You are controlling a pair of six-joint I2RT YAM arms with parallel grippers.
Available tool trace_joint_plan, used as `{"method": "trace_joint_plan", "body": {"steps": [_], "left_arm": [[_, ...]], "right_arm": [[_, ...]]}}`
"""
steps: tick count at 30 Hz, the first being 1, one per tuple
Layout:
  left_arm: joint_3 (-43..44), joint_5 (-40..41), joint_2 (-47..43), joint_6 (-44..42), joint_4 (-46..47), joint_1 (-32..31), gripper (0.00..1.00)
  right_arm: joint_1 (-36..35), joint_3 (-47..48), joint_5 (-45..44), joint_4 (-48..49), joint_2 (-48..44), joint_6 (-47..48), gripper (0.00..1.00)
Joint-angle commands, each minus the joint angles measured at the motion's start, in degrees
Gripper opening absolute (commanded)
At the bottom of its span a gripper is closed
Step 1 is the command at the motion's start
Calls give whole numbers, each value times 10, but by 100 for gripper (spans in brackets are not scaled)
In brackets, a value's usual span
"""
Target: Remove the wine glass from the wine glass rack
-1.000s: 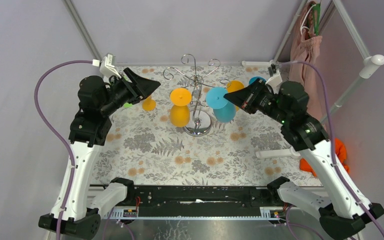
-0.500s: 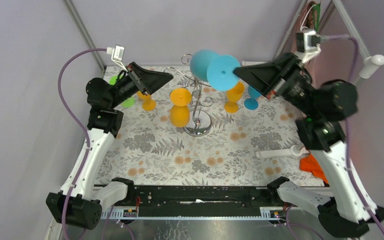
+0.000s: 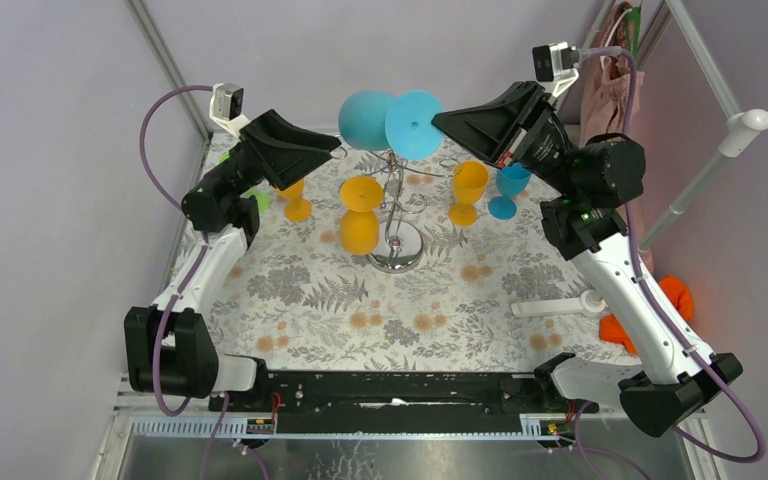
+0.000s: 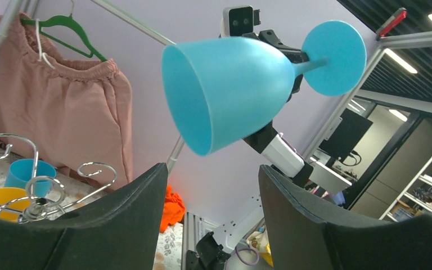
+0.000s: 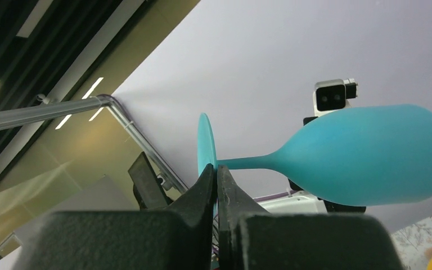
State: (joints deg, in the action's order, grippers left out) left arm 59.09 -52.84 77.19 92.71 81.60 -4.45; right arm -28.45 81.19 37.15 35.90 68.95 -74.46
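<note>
Both arms raised, reaching inward at far side. Left arm (image 3: 200,275): jaws wide apart, empty. Right arm (image 3: 615,270): jaws pinched tight on wine glass (image 3: 365,120) foot's rim.

1. The wine glass (image 3: 365,120) is plain turquoise blue.
2. The wine glass rack (image 3: 397,256) is shiny silver.
3. The tablecloth (image 3: 310,290) is white with grey ferns and orange blossoms.
4. The cable (image 3: 153,112) is purple.
5. The garment (image 4: 62,112) is dusty pink and its hanger (image 4: 62,25) is green.
</note>
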Motion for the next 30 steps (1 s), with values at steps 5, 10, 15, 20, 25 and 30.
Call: {"method": "trace_joint_plan", "body": {"steps": [5,10,15,20,25,30], "left_arm": [[-8,-11,0,34,106,7,69],[2,-8,-8,36,104,7,69],[4,-10,-6,40,103,7,70],[10,-6,-10,43,103,7,70],[27,1,-34,51,104,1,68],[25,11,-87,57,104,-6,60]], "right_arm": [[-3,5,12,62,-6,-16,0],[-3,-5,22,119,24,-61,0],[-4,-13,26,147,43,-91,0],[-6,-30,30,156,53,-100,0],[-11,-65,30,291,91,-179,0],[-11,-86,17,456,156,-292,0]]}}
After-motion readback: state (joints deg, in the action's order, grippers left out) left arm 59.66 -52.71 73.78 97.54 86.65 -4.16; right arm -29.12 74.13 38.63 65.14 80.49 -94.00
